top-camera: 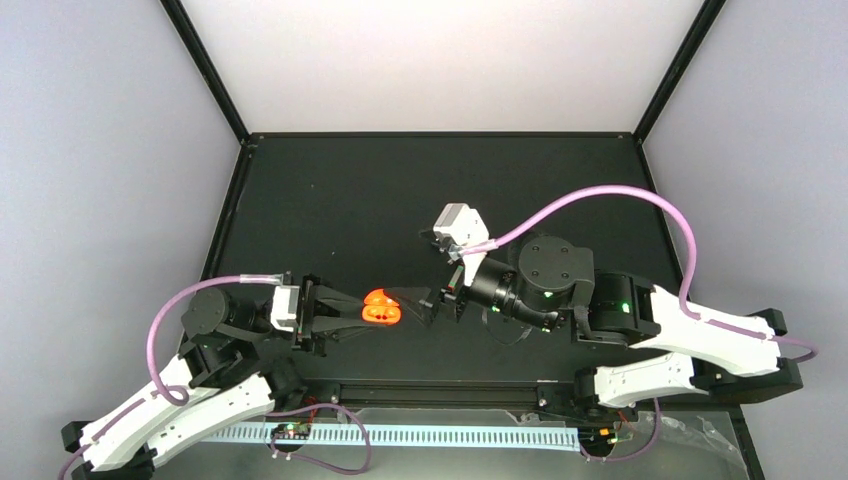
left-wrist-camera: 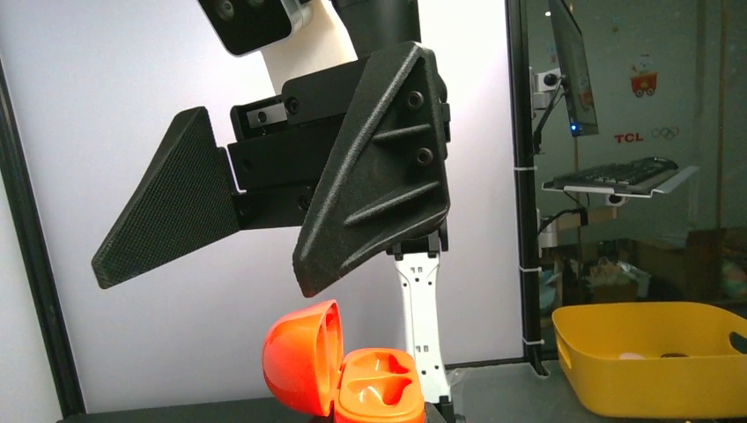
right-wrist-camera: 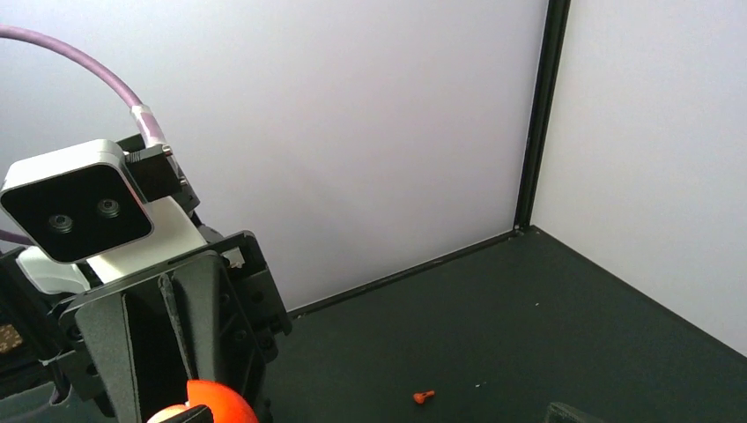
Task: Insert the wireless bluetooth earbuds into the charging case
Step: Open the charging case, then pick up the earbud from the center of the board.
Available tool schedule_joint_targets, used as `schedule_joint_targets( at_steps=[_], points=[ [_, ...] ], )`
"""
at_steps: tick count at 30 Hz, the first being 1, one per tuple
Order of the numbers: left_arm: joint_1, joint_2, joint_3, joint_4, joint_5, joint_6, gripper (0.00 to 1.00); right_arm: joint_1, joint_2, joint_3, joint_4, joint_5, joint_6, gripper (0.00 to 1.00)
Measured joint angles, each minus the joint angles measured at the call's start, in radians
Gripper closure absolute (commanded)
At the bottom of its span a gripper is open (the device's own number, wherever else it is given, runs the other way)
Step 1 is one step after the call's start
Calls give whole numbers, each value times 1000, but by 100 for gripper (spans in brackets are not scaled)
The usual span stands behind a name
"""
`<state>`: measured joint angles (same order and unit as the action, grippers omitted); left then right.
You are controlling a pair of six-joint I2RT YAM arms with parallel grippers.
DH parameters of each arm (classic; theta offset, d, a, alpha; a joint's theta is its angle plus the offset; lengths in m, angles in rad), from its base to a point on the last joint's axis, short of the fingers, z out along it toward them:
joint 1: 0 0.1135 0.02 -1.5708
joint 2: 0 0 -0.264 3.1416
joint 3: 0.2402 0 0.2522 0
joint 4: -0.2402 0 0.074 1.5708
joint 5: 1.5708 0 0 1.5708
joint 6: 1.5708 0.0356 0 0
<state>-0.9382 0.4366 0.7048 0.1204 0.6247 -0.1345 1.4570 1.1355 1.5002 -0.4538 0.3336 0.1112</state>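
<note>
Near the front edge of the black table (top-camera: 330,200), left of centre, the left gripper (top-camera: 360,311) reaches toward the middle, its jaws clamped on a glossy orange, rounded plastic charging case (top-camera: 381,310). The case sits roughly midway between the left and right edges of the table. Its hinged lid stands open. In the left wrist view the base faces up, showing two curved moulded wells in the same orange. Only one wireless earbud can be made out in any view. Just right of the case, the right gripper (top-camera: 432,303) points back at it, its tip close to the open base without clearly touching. From the left wrist, its two black wedge-shaped jaws are spread well apart above the case. The tiny orange earbud (right-wrist-camera: 424,397) lies alone on the table in the right wrist view, toward a corner. Beyond the right edge, off the table, sits a yellow plastic bin (left-wrist-camera: 652,357).
</note>
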Motion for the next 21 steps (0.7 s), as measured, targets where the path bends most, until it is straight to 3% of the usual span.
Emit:
schedule_joint_targets(
  at_steps=[9,14,21],
  points=[
    [0,-102,-41,-27,-53,-5,98,-47,-127,-77,21,6,42,5],
    [0,-201,-103,-77,-94,-26,98,-355,-224,-274,13,-42,202,14],
    [0,-301,-194,-121,-132,-61,98,-705,-343,-835,-11,-121,481,41]
  ],
)
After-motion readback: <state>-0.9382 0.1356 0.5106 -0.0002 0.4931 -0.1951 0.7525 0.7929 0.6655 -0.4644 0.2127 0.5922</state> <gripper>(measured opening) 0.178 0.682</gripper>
